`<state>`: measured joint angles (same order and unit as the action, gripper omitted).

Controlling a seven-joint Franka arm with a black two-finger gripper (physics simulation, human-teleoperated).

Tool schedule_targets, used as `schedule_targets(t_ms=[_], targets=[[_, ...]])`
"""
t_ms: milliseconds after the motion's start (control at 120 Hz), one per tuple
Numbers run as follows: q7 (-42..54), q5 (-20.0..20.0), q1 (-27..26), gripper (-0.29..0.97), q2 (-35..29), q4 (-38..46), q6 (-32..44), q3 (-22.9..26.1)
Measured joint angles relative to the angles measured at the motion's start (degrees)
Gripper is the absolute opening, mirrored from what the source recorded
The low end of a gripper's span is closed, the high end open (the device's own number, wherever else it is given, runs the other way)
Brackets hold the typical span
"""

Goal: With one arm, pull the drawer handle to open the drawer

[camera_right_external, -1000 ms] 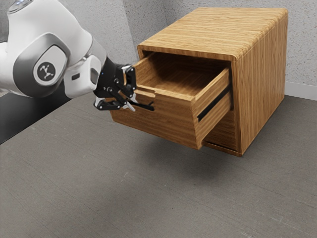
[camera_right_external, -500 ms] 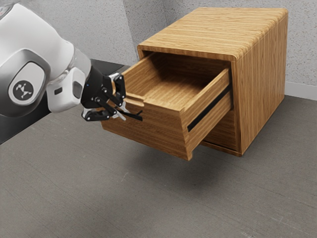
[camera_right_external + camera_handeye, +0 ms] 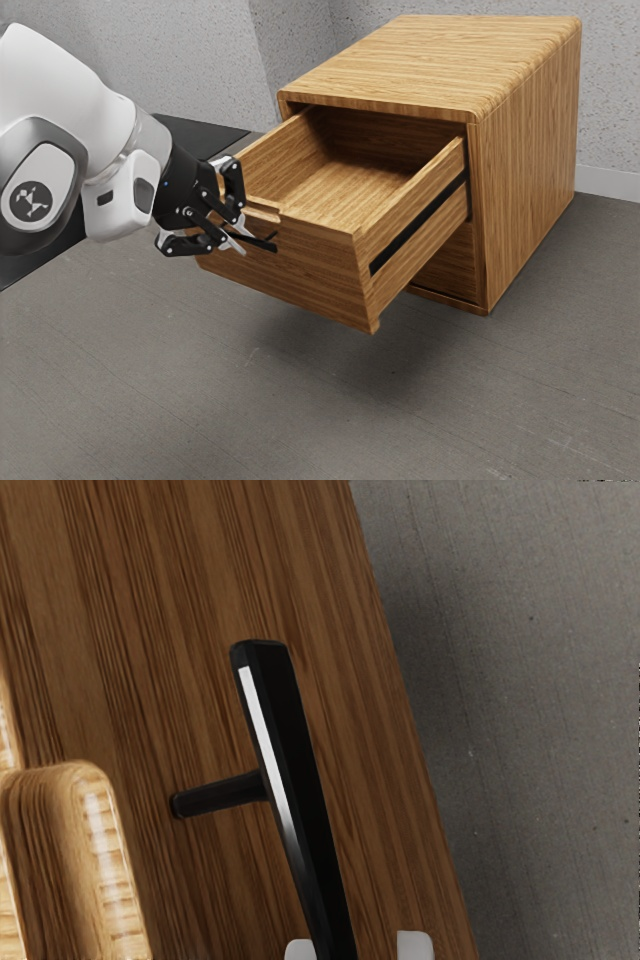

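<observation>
The wooden cabinet [image 3: 520, 180] stands on the floor with its top drawer [image 3: 330, 195] pulled well out toward the exterior view's left; the drawer is empty inside. A black bar handle [image 3: 262, 241] sticks out of the drawer front [image 3: 290, 280]. My black gripper [image 3: 238, 226] is shut on that handle at the front's left end. In the wrist view the handle [image 3: 285, 780] runs along the wood front [image 3: 150, 630] on a short post, and its near end passes between my white fingertips [image 3: 413, 945].
Grey floor [image 3: 300, 400] spreads in front of the drawer and below it. A dark slab [image 3: 200, 135] lies behind my arm at the exterior view's left. Grey walls and a white baseboard [image 3: 605, 183] close the back.
My gripper has moved toward the exterior view's left with the handle in it, and the drawer has slid further out of the cabinet.
</observation>
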<state>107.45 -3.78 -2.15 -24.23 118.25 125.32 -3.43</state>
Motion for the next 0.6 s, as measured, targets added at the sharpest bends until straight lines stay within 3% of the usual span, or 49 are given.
schedule_targets(t_ms=[600], targets=[[-5.2,0.8,-0.4,0.04,0.7,-6.3,-8.9,0.4]])
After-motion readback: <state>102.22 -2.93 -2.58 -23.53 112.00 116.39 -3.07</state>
